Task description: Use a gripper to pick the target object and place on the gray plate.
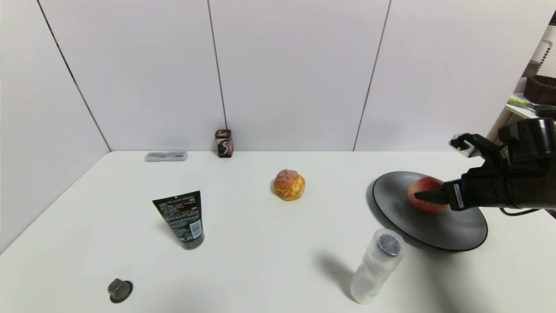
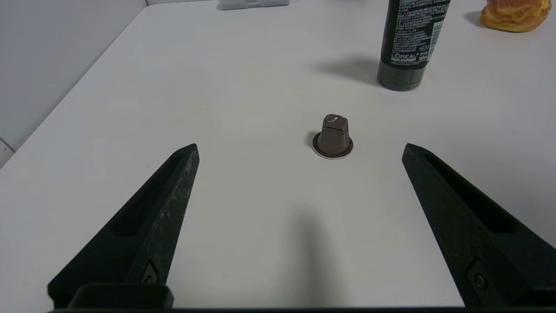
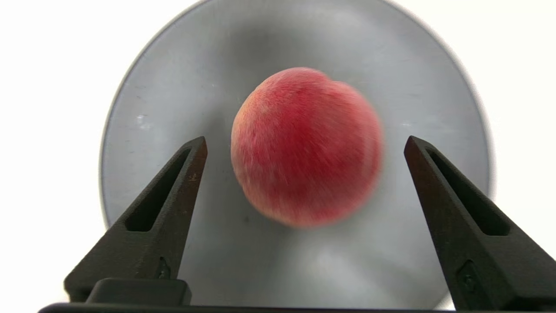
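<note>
The peach (image 1: pixel 426 194) rests on the gray plate (image 1: pixel 451 234), near the plate's middle. It is red-pink with a yellowish patch on 1 side. In the right wrist view the peach (image 3: pixel 306 145) lies between the 2 black fingers (image 3: pixel 152 226) without touching either; a clear gap shows on both sides.

The right gripper (image 3: pixel 304 145) is spread wide around the peach and holds nothing. In the head view the right gripper (image 1: pixel 428 196) reaches in from the right edge, with 1 finger crossing in front of the fruit.

The plate sits at the right side of the white table (image 1: pixel 260 243). A clear plastic bottle (image 1: pixel 377 266) stands just beside the plate's near rim. A cream puff (image 1: pixel 289 184) lies well apart, toward the table's middle.

The left gripper (image 2: pixel 299 148) hangs over the table's near left corner, spread wide and empty. A small dark capsule (image 2: pixel 333 137) stands beyond its fingertips. A black tube (image 2: pixel 410 43) stands farther off.
</note>
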